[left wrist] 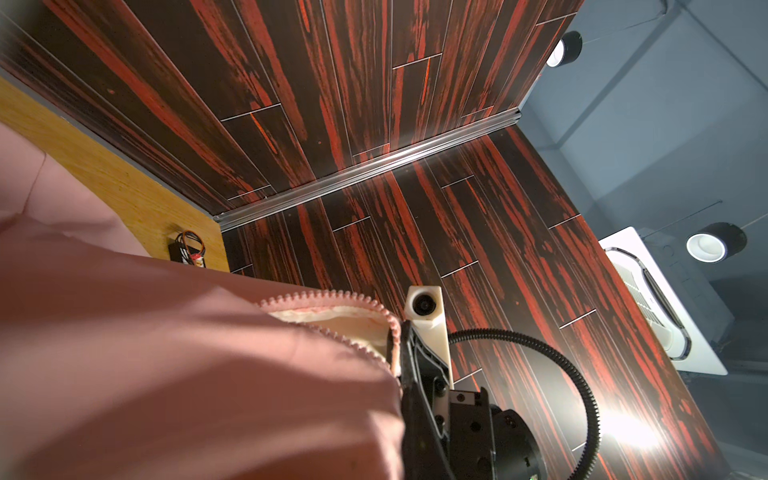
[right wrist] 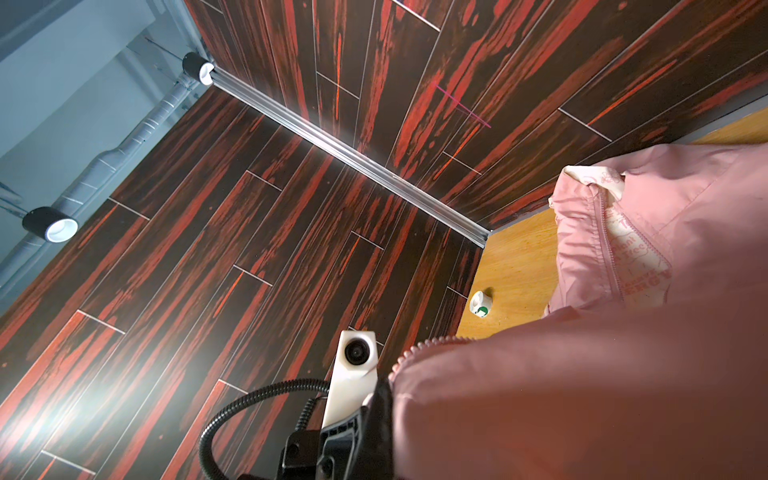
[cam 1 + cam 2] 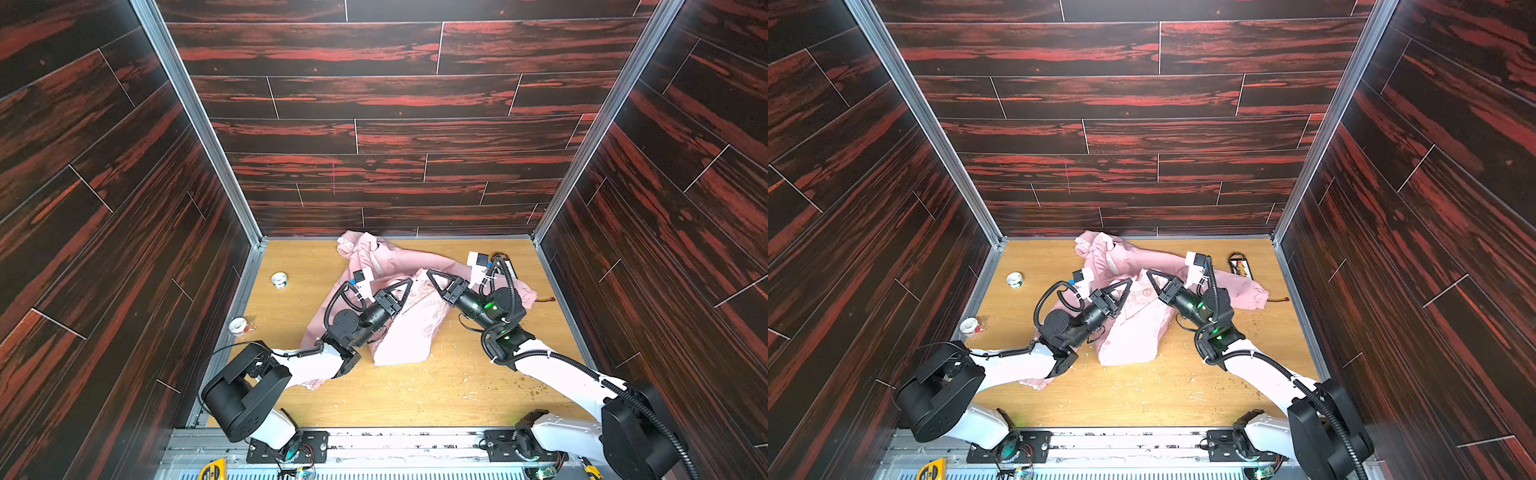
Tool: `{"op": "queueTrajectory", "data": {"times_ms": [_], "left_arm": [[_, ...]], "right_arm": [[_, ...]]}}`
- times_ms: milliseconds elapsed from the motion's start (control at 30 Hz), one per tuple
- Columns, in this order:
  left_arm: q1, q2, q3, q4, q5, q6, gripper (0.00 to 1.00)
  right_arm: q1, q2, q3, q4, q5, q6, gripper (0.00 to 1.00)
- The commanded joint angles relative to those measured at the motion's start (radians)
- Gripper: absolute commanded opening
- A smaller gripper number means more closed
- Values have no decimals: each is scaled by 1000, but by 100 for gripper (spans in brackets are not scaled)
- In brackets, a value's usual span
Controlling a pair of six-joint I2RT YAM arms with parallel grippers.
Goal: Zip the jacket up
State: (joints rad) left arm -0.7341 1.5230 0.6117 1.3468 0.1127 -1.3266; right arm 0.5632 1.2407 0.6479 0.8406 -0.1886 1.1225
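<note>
The pale pink jacket (image 3: 409,332) (image 3: 1133,336) lies crumpled mid-table in both top views, its printed lining turned up. My left gripper (image 3: 409,283) (image 3: 1128,282) and right gripper (image 3: 430,273) (image 3: 1149,272) are raised tip to tip over it, each shut on a lifted fold of the front edge. In the left wrist view the jacket (image 1: 187,374) drapes over my own jaws, its open zipper teeth (image 1: 320,296) run up to the right gripper (image 1: 395,345). In the right wrist view the jacket (image 2: 582,395) hides my own jaws beside the left gripper (image 2: 384,390).
Two tape rolls (image 3: 279,279) (image 3: 238,325) lie on the wooden table (image 3: 415,399) at the left. A black battery pack with wires (image 3: 1239,264) sits at the far right corner. Dark wood-pattern walls (image 3: 374,137) close in three sides. Crumbs dot the near table.
</note>
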Motion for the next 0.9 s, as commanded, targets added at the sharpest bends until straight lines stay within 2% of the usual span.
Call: {"op": "queueTrajectory", "data": {"times_ms": [0,400,867], "left_arm": [[3,-48,33,61,-21,-31,0],[3,-58,44,61,-30,-39,0],[2,-57,56,61,-41,-22,0]], "right_arm": [[14,17,39,71,51,22,0],[86,26,83,42,167,-29,0],[135,40,108,32,235,-52,0]]}}
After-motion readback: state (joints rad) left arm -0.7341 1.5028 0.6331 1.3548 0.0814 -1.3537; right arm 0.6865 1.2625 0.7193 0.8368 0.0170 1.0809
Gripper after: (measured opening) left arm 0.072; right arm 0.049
